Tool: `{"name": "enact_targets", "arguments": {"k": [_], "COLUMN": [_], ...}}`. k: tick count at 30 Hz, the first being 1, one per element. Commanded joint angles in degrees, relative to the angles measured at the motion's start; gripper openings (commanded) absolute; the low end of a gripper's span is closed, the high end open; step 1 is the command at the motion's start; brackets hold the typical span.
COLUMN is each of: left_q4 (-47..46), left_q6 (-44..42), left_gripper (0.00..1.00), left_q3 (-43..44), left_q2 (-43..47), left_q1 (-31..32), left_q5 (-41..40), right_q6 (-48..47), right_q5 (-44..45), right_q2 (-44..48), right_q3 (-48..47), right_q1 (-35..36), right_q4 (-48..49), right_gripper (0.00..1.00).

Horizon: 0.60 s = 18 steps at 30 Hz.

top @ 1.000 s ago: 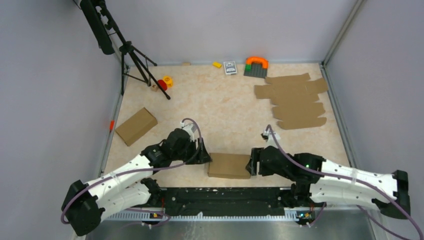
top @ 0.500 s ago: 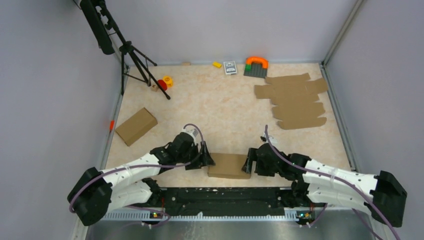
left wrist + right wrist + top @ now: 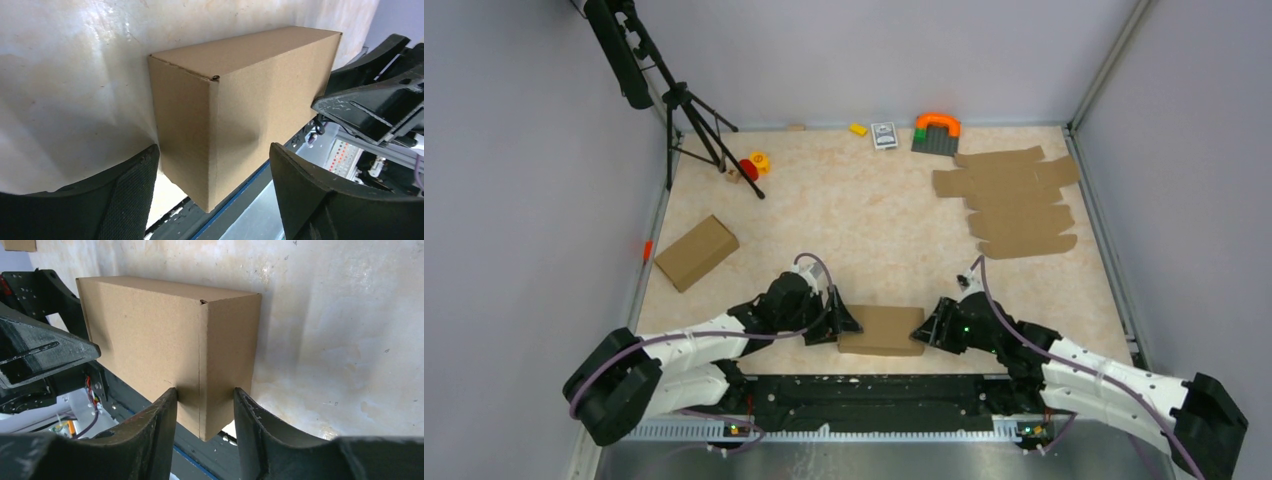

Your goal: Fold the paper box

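Shows a fully closed brown paper box (image 3: 883,330) lying just beyond the middle of the black base rail (image 3: 874,395), with its near bottom corner resting on the table short of the rail. Left gripper (image 3: 844,322) at the box end left of the rail's centre, jaws spread wide, straddling that corner without touching. Right gripper (image 3: 205,391) at the opposite end, jaws set narrow about the corner; cannot tell whether clamped or merely alongside. Likely risks: an uneven push from one end skewing the box off toward the rail; a hard pinch denting the corner or springing the tucked lid.
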<state>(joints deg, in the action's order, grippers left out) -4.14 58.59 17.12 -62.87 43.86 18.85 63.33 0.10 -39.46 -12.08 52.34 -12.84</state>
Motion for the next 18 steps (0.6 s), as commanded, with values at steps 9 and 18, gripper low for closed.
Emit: {"name": "enact_targets", "arguments": {"k": [9,18], "left_q4": [-15.2,-13.5], "left_q6": [6.8,8.7], "left_gripper": [0.72,0.57], "left_q3": [-2.8,-3.0], "left_q2": [4.1,11.8], "left_q1": [-0.8,-2.1], "left_q5": [7.1,7.2], "right_q6": [2.1,3.0], "right_q5": [-3.2,-3.3], "right_q2": [5.9,8.3], "right_q3": [3.2,3.3], "right_q1": [-3.8,-5.2], "right_q4": [-1.8,-3.7], "right_gripper": [0.27,0.21]}}
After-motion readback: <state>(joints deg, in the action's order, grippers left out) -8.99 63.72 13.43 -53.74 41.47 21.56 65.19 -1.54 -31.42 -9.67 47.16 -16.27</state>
